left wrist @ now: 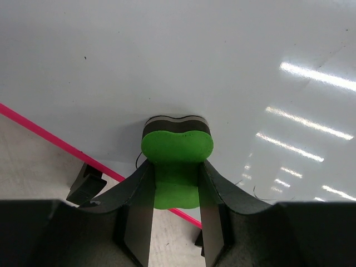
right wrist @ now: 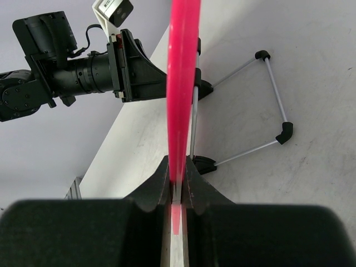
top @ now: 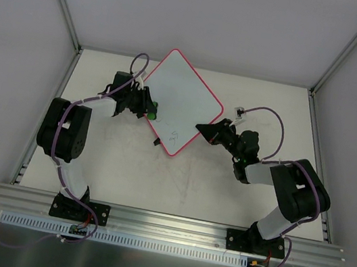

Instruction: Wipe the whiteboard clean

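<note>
Left hand (left wrist: 175, 167): fingers clamped on a green eraser (left wrist: 177, 146), whose dark felt face is set against the whiteboard (left wrist: 194, 67) just inside its left edge. Right hand (right wrist: 177, 179): fingers pinched together on the board's pink frame (right wrist: 182, 83) along the near right edge. The whiteboard sits turned like a diamond at the middle of the worktop (top: 224, 189), between the two arms. A faint dark scribble (top: 173, 134) lies by its near corner. A wire stand (right wrist: 276, 100) with black tips shows beside the frame.
</note>
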### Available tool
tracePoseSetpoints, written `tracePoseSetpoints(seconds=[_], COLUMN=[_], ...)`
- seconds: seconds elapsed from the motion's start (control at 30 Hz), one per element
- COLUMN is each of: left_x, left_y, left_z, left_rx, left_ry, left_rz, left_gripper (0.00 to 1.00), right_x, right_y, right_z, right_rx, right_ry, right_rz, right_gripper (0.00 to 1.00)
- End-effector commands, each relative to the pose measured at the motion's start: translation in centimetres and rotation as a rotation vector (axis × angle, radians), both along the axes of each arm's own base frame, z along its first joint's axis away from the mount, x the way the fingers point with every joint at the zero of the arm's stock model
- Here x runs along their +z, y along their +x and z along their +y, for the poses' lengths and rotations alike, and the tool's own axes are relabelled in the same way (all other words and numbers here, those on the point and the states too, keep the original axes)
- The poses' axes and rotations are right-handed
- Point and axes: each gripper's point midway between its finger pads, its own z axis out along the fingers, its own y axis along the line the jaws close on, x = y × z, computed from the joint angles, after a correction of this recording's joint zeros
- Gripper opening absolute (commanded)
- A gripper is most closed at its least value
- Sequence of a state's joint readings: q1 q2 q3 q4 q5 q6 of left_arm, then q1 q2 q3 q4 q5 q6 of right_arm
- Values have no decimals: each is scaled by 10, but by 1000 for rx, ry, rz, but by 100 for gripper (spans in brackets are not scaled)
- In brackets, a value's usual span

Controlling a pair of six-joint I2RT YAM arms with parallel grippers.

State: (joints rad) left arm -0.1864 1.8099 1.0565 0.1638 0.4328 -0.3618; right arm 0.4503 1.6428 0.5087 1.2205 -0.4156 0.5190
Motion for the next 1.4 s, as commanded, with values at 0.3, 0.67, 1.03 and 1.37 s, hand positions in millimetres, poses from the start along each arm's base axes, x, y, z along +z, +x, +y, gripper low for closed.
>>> tracePoseSetpoints(seconds=[0.3, 0.67, 1.03, 1.37], left_x=[-9, 4, -6, -10], left_y=[25, 32, -11, -58], left_z=[27, 27, -28, -83], left_rx=[130, 112, -8, -160], left_ry=[112, 118, -14, -59], left_rz=[-73, -153, -151, -144], left_gripper=[0, 0, 0, 0], right_x=[94, 93, 93, 91], right_y=[-25, -25, -24, -23], right_z=[9, 10, 11, 12], right_rx=[100, 101, 107, 107], right_ry=[139, 137, 141, 141], right_rz=[-373, -370, -366, -361], right_gripper=[0, 0, 0, 0])
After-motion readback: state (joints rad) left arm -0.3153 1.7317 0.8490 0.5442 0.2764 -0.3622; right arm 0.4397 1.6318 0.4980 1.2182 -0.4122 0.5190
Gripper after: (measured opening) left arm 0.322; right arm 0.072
